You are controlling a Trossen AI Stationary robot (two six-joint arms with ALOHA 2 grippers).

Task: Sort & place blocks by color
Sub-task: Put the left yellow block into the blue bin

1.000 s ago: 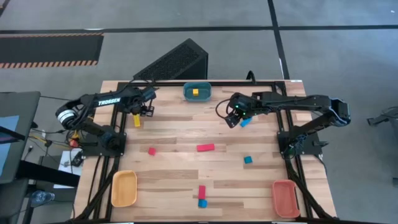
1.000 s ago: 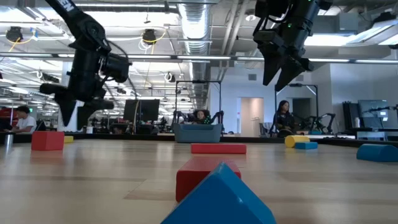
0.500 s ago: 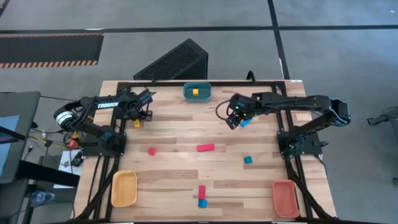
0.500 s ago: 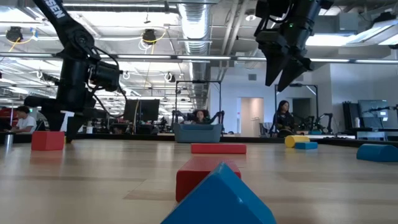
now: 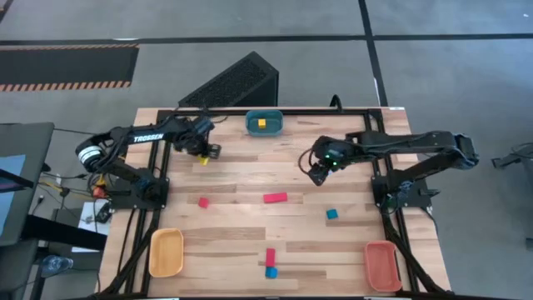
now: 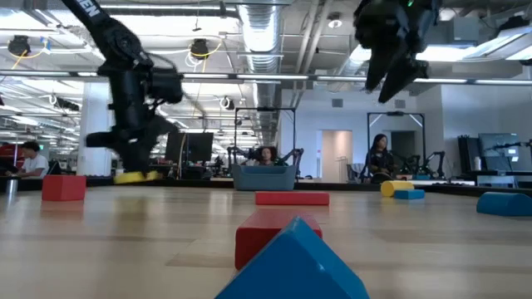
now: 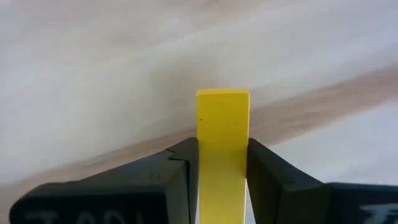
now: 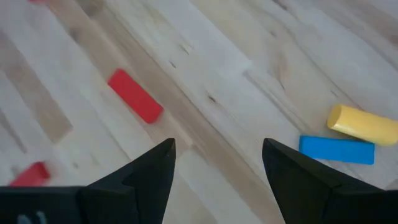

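My left gripper (image 5: 204, 152) hangs over the table's far left part, shut on a yellow bar block (image 7: 222, 124), which also shows in the low view (image 6: 133, 176). My right gripper (image 5: 317, 173) hovers open above the far right part and holds nothing. A yellow round block (image 8: 364, 122) and a blue bar (image 8: 337, 149) lie flat on the wood by it. Red blocks (image 5: 202, 202) (image 5: 275, 197) (image 5: 270, 256) and blue blocks (image 5: 332, 214) (image 5: 271, 272) lie scattered. A yellow block (image 5: 261, 123) sits in the teal tray (image 5: 275, 122). My left gripper pinches the yellow bar by its two long sides (image 7: 205, 155) between the two fingers (image 7: 180, 168). The fingers come from above, pointing steeply down. One end of the bar (image 7: 222, 96) sticks out past the fingertips. The bar hangs just above the wood.
A yellow tray (image 5: 166, 252) stands at the near left corner and an orange-red tray (image 5: 381, 265) at the near right. A black frame (image 5: 250, 111) runs along the table's far edge. Bare wood lies between the scattered blocks.
My left gripper dipped onto the yellow bar, shut on it, and carried it toward the table's right, lifted just off the wood. My right gripper drifted toward the near right, still open.
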